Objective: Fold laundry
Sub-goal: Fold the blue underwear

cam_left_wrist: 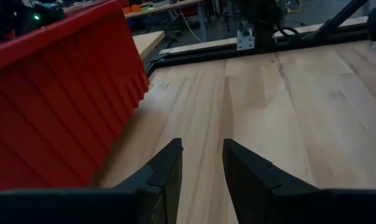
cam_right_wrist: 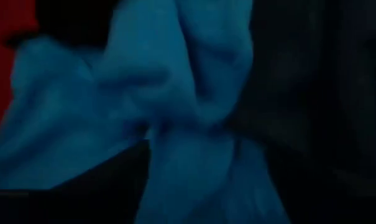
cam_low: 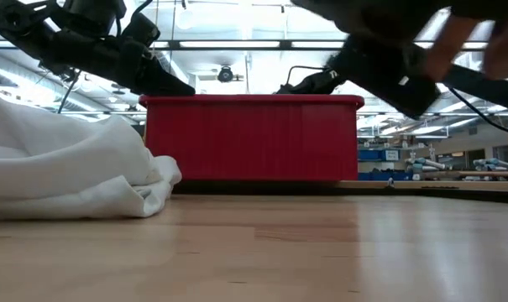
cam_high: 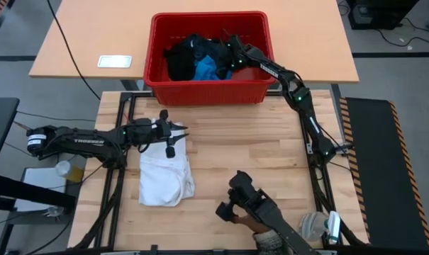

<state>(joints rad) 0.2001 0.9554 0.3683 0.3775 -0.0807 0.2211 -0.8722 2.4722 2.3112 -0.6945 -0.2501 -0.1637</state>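
A white shirt [cam_high: 164,177] lies roughly folded on the wooden table at the left, also seen low [cam_low: 69,168]. My left gripper [cam_high: 177,134] hovers over the shirt's far edge, open and with nothing in it [cam_left_wrist: 203,158]. At the far edge stands the red crate [cam_high: 260,85], holding black garments [cam_high: 182,57] and a small blue piece [cam_high: 205,69]. My right gripper [cam_high: 232,58] reaches down into the crate, right over the blue piece [cam_right_wrist: 175,93], which fills its wrist view. Whether it touches the cloth does not show.
A person's hand with a dark device [cam_high: 246,202] reaches in over the table's near edge. Bare wood [cam_high: 257,149] lies between the shirt and the right arm. A white card [cam_high: 115,61] sits on the tan table behind.
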